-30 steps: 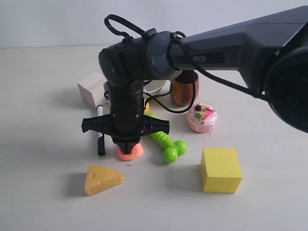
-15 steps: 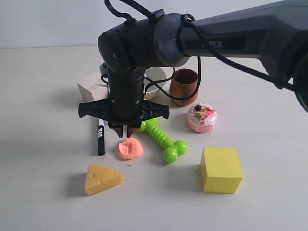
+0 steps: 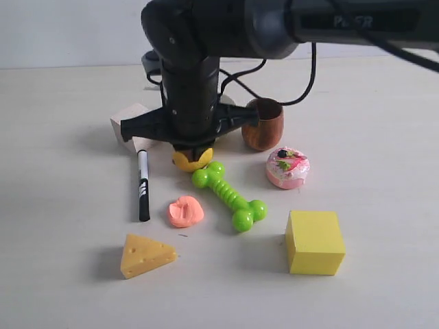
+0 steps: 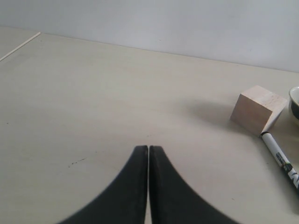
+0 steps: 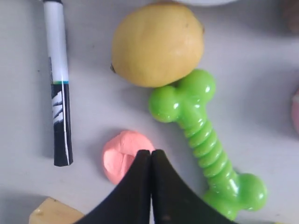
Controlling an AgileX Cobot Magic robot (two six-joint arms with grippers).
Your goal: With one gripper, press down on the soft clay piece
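The soft clay piece is a small salmon-orange blob with a dented, creased top. It lies on the table between a black-and-white marker and a green bone toy. My right gripper hangs well above the table, behind the clay and in front of the lemon. Its fingers are shut with nothing between them. In the right wrist view the shut gripper overlaps the clay from above without touching it. My left gripper is shut and empty over bare table.
A pink cake toy, a yellow cube and a cheese wedge lie around the clay. Behind stand a copper cup and a wooden block. A white bowl is mostly hidden by the arm.
The right gripper lifted off the clay, leaving it dented, then rose further and drew back toward the lemon. Its fingers parted slightly on the way up and are shut again.
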